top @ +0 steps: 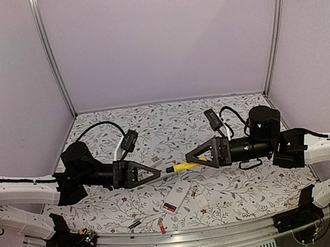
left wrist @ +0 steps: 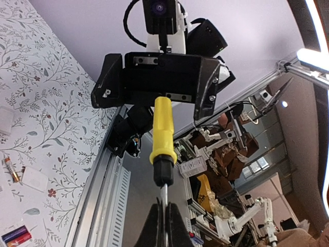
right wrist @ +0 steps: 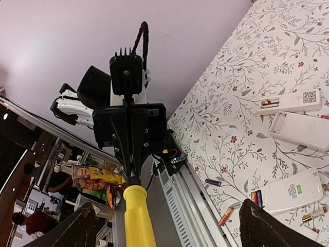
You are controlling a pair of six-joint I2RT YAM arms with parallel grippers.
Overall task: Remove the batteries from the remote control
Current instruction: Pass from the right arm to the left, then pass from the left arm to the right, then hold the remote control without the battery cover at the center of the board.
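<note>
A white remote control [top: 180,197] lies on the flowered table, with red and dark batteries [top: 171,207] still in its open bay [right wrist: 255,197]. Loose batteries lie near the front rail: a dark one [top: 134,223] [right wrist: 214,182] and an orange one [top: 162,227] [right wrist: 226,216]. Above the table, my left gripper [top: 161,172] [left wrist: 167,218] is shut on the metal shaft of a yellow-handled screwdriver [left wrist: 163,131]. My right gripper [top: 191,158] [right wrist: 172,231] faces it, open, with the yellow handle [right wrist: 138,218] between its spread fingers, untouched.
Two more white remotes [right wrist: 289,101] [right wrist: 300,131] lie farther back on the table. A small white cover plate [top: 202,200] [left wrist: 35,178] and a small gold-ended battery [left wrist: 11,169] [right wrist: 314,213] sit near the open remote. A metal rail [top: 178,241] runs along the front edge.
</note>
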